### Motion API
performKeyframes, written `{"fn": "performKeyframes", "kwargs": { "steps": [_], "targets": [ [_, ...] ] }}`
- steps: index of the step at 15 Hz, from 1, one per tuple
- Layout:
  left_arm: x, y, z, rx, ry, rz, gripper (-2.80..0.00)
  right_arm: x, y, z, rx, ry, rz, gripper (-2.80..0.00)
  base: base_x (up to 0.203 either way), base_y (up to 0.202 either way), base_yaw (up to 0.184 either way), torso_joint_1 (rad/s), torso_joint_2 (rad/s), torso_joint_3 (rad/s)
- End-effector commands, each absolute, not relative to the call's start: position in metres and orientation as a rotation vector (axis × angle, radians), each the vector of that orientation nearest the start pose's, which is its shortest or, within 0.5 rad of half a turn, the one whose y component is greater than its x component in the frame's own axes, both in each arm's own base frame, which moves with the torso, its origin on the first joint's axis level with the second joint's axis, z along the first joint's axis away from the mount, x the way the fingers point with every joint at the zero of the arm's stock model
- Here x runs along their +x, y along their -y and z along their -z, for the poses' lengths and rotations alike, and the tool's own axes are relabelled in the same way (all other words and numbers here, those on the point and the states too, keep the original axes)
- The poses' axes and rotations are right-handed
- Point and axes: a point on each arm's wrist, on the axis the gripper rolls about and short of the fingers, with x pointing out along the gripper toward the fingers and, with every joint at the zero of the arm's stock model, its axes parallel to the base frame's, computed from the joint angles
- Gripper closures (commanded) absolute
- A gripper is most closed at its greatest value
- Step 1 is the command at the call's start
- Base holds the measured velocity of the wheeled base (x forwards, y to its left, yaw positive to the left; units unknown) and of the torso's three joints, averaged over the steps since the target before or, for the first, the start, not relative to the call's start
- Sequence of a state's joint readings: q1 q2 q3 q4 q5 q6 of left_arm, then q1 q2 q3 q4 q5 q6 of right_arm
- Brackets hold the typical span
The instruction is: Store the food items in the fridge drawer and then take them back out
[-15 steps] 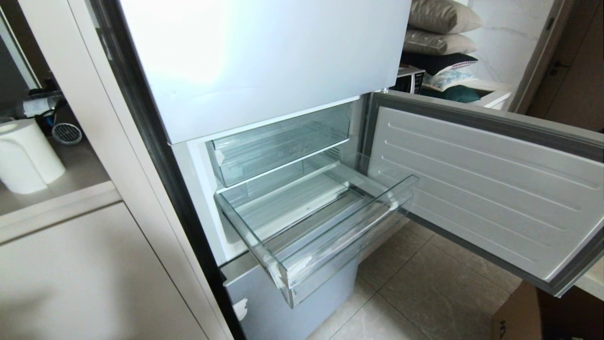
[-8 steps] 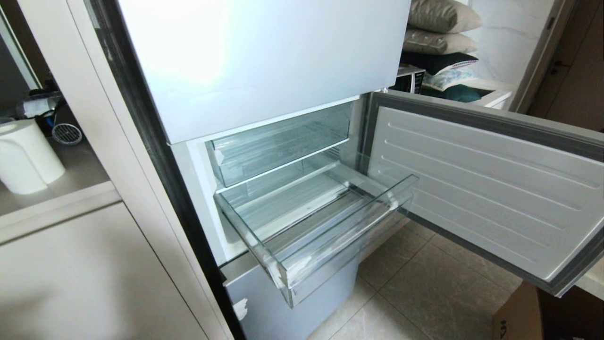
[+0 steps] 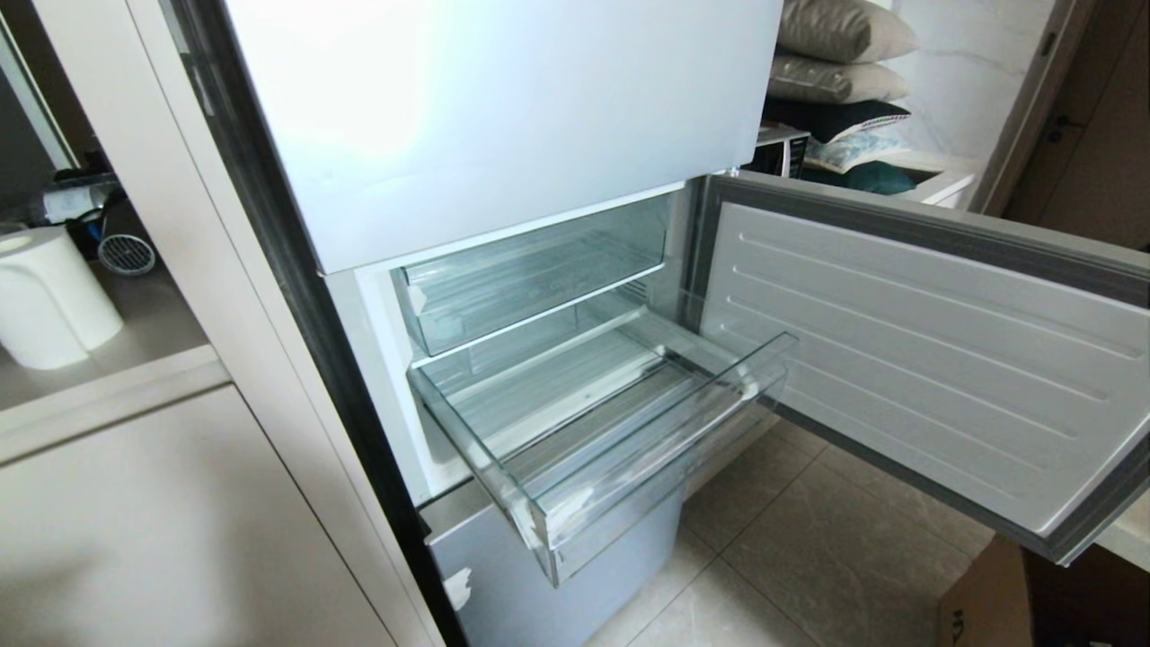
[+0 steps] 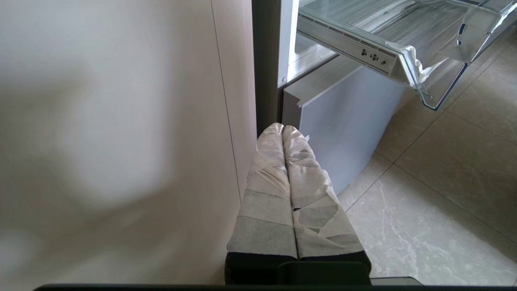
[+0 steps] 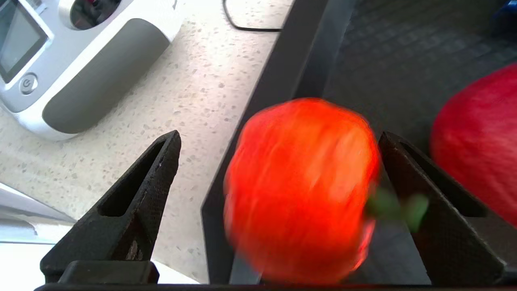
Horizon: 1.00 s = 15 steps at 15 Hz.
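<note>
Right gripper: seen only in the right wrist view, black ribbed fingers spread to full width, poised over a dark tray that rests on a speckled pale countertop. Orange-red fruit: placed between the spread fingers, blurred, rounded, with a small green stem or leaf at the side toward one finger; whether either finger touches it cannot be told, and no long axis can be made out. Red fruit: smooth, only partly in view, lying in the same tray just outside the gripper's finger on the stem side. White and grey appliance: set on the countertop beyond the other finger, well apart from the fruit. Left gripper: seen in the left wrist view, its two tape-wrapped fingers pressed together, nothing between them, held low beside a cream cabinet panel and pointed toward the grey lower fridge front. Fridge drawer: clear plastic, ribbed base, thick front lip, pulled out beneath the clear upper drawer, long axis running across the fridge opening, front lip facing outward over the tiled floor; located above and ahead of the left gripper. Fridge door: swung open to the right of the drawer.
</note>
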<state>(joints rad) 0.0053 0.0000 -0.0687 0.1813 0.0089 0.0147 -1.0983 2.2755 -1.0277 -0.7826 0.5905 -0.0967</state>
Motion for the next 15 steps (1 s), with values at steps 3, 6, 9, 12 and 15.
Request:
{"fn": "performKeyframes", "kwargs": {
  "steps": [3, 6, 9, 12, 15],
  "targets": [
    [-0.029, 0.0, -0.076, 0.015, -0.113, -0.014, 0.0, 0.197, 0.358, -0.041, 0.256, -0.336, 0.478, -2.8, 0.0, 0.0, 0.0, 0.0, 0.0, 0.0],
    [-0.029, 0.0, -0.076, 0.015, -0.112, -0.014, 0.0, 0.197, 0.359, -0.036, 0.263, -0.344, 0.478, -2.8, 0.0, 0.0, 0.0, 0.0, 0.0, 0.0],
    [-0.029, 0.0, -0.076, 0.014, -0.113, -0.015, 0.0, 0.195, 0.361, -0.031, 0.269, -0.35, 0.484, -2.8, 0.0, 0.0, 0.0, 0.0, 0.0, 0.0],
    [-0.029, 0.0, -0.076, 0.015, -0.112, -0.014, 0.0, 0.193, 0.362, -0.031, 0.267, -0.35, 0.487, -2.8, 0.0, 0.0, 0.0, 0.0, 0.0, 0.0],
    [-0.029, 0.0, -0.076, 0.015, -0.114, -0.014, 0.0, 0.193, 0.362, -0.031, 0.269, -0.351, 0.488, 0.0, 0.0, 0.0, 0.0, 0.0, 0.0, 0.0]
  ]
}}
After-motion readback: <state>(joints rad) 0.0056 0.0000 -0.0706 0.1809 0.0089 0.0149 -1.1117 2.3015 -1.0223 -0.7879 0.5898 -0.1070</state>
